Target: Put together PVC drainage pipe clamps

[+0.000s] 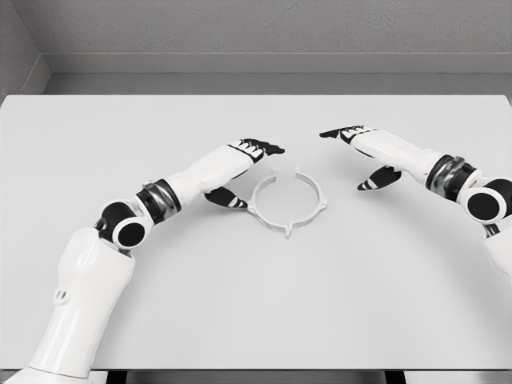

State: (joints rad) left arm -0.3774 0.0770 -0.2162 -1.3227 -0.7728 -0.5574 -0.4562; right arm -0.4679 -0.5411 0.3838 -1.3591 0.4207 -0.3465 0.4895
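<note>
A white ring-shaped pipe clamp (289, 202) lies flat on the white table (256, 296), near the middle, with a gap at its far side and small tabs around its rim. My left hand (244, 172) hovers just left of the clamp, its fingers spread and its thumb low beside the clamp's left edge, holding nothing. My right hand (360, 156) hovers to the right of the clamp and a little apart from it, fingers stretched toward the left, thumb hanging below, empty too.
Beyond the table's far edge, past a strip of grey floor, is a grey wall (256, 32). Both white arms come in from the lower left (88, 296) and the right edge (480, 200).
</note>
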